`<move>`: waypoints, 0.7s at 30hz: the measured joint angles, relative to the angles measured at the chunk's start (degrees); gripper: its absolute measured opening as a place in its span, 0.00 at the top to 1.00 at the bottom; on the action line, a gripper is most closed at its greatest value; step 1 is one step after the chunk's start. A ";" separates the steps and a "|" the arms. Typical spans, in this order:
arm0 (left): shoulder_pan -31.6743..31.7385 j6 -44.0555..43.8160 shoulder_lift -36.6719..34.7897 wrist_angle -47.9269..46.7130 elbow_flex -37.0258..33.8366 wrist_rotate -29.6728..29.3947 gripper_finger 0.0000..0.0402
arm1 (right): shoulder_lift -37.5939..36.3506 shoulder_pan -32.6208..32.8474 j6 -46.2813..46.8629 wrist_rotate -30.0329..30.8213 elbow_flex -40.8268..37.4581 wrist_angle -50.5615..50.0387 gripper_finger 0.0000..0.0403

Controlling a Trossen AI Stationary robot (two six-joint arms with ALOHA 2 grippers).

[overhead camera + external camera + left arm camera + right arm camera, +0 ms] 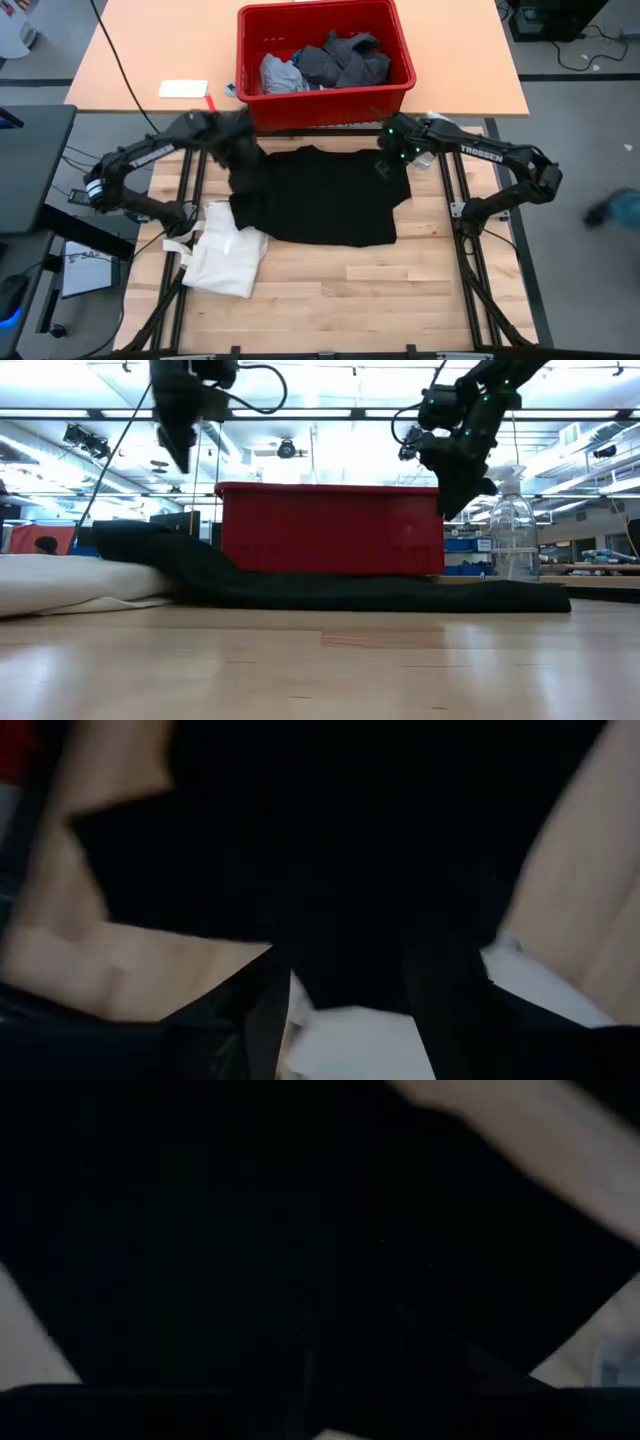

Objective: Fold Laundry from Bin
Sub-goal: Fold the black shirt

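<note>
A: From above, where is the black T-shirt (pixel 320 195) lying?

B: It is lying flat on the table, just in front of the bin (pixel 325 62), long axis running left to right. The left gripper (pixel 236 135) is hanging over its left shoulder, the right gripper (pixel 398 143) over its right; I'm judging neither nearer.

A: And at table height?

B: Both are hovering above the cloth, apart from it.

A: The wrist views?

B: Left fingers (pixel 262 1020) are standing parted and empty; the right gripper is partly open.
</note>
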 joint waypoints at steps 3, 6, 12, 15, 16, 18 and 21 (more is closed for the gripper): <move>-6.39 -5.13 -3.19 1.38 -6.63 -0.02 0.51 | -0.42 3.06 0.68 1.75 -0.29 -2.10 0.68; -12.59 -10.82 -5.77 4.42 -12.75 -0.06 0.51 | -2.10 6.76 2.59 2.10 -2.95 0.63 0.68; -23.93 -14.06 -7.42 12.36 -23.92 -0.76 0.51 | -7.27 13.42 10.32 2.09 -12.05 8.28 0.68; -27.55 -16.25 -7.20 14.83 -28.04 -1.68 0.51 | -9.86 16.65 14.78 2.12 -16.32 11.33 0.68; -28.32 -17.36 -7.10 15.16 -28.91 -2.91 0.51 | -10.72 17.74 16.04 2.12 -17.56 12.01 0.67; -29.30 -19.71 -7.01 15.61 -29.84 -5.67 0.51 | -12.24 19.85 18.54 2.14 -19.82 14.09 0.67; -29.65 -21.40 -7.01 16.46 -30.02 -8.56 0.51 | -13.81 22.67 21.66 3.40 -22.05 15.86 0.67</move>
